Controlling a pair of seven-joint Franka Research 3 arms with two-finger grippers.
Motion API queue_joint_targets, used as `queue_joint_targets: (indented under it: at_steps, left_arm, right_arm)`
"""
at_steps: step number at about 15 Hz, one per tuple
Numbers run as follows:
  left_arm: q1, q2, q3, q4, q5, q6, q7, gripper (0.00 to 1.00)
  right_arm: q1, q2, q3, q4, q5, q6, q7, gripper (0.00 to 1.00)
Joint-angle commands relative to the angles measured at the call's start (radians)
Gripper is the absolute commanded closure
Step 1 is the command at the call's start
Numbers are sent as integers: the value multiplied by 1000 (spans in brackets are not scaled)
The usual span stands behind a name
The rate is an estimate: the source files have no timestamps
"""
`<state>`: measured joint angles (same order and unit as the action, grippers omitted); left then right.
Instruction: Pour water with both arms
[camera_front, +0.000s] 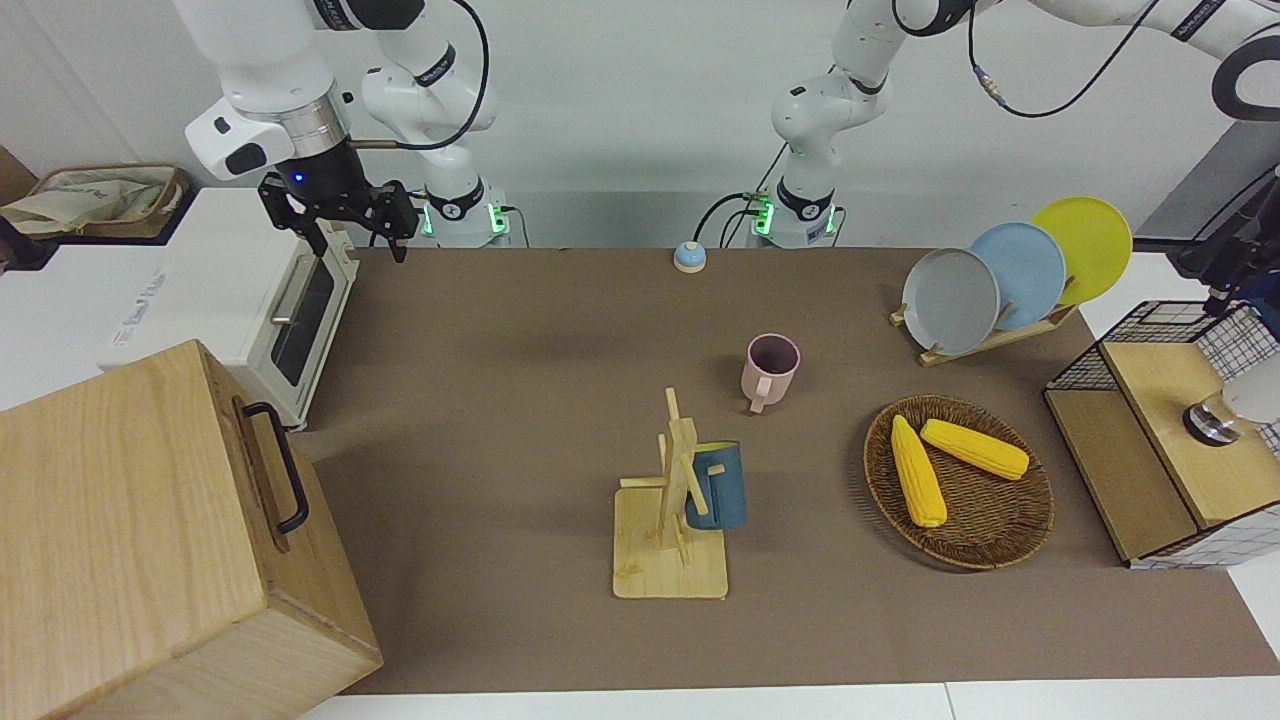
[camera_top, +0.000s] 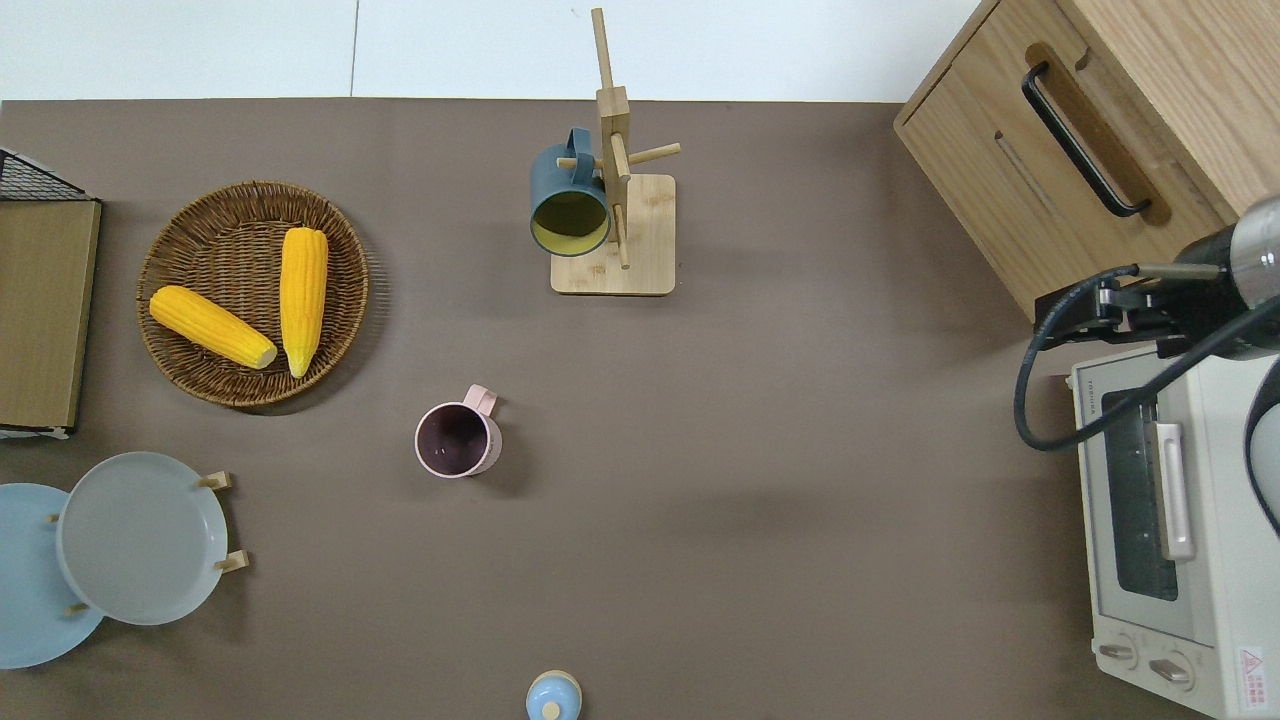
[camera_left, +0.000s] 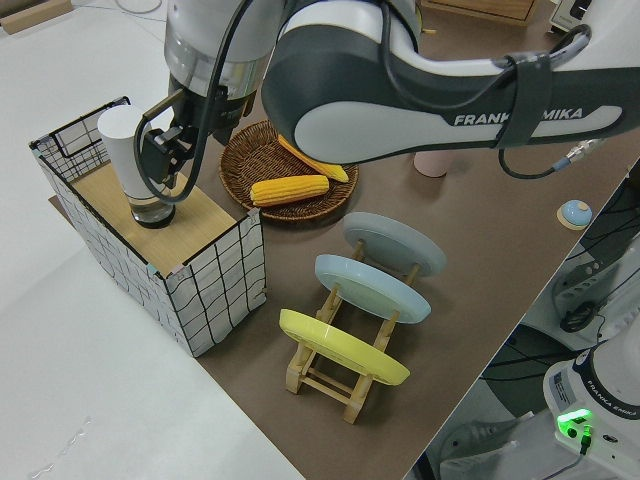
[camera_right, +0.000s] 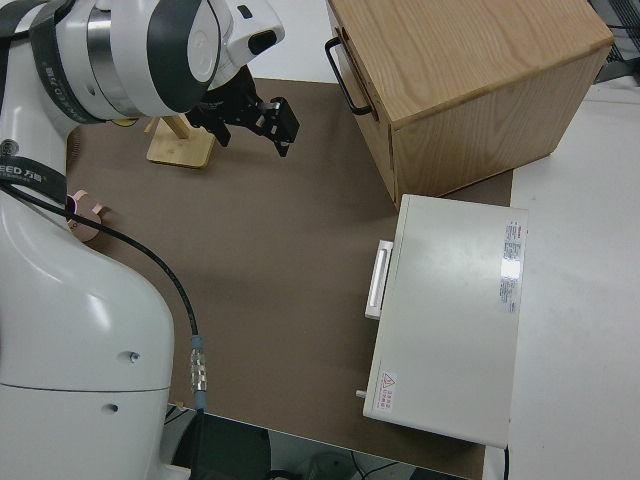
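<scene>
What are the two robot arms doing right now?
The left end effector has reached over to the wire shelf at its end of the table and is right at a white bottle standing there, seemingly about to pick it up. The right end effector hangs open and empty by the toaster oven. The pink cup waits in the middle of the table, and nothing is being poured yet.

We see the right pincer (camera_front: 360, 225) hanging open above the toaster oven (camera_front: 285, 310) at ten o'clock. A pink mug (camera_front: 770, 370) stands mid-counter; at five o'clock from it, two corn cobs (camera_front: 945, 460) lie in a wicker basket (camera_front: 985, 535).
</scene>
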<state>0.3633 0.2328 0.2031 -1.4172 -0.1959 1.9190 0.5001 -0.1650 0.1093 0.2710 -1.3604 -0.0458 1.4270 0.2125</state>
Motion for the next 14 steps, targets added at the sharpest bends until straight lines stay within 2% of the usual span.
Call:
queue_joint_targets:
  at_steps: [1, 3, 5, 8, 12, 14]
  left_arm:
    - [-102, -105, 10, -15, 85, -154, -118, 5]
    - [-165, -130, 12, -16, 105, -253, -121, 5]
    - [-214, -154, 10, -17, 104, -300, -162, 5]
    - [-320, -159, 4, -17, 145, -340, -306, 5]
    - [-458, -162, -2, -17, 185, -379, -324, 5]
    - [-515, -162, -4, -23, 184, -380, -380, 2]
  right_arm:
    - [-22, -13, 14, -9, 4, 4, -15, 9]
    - [-22, -13, 14, -9, 4, 4, -18, 9]
    - [-22, -13, 14, -9, 4, 4, -15, 9]
    - [-22, -13, 14, -9, 4, 4, -15, 9]
    - [-22, -13, 14, -9, 4, 3, -15, 9]
    - [-22, -13, 14, -9, 4, 4, -15, 9]
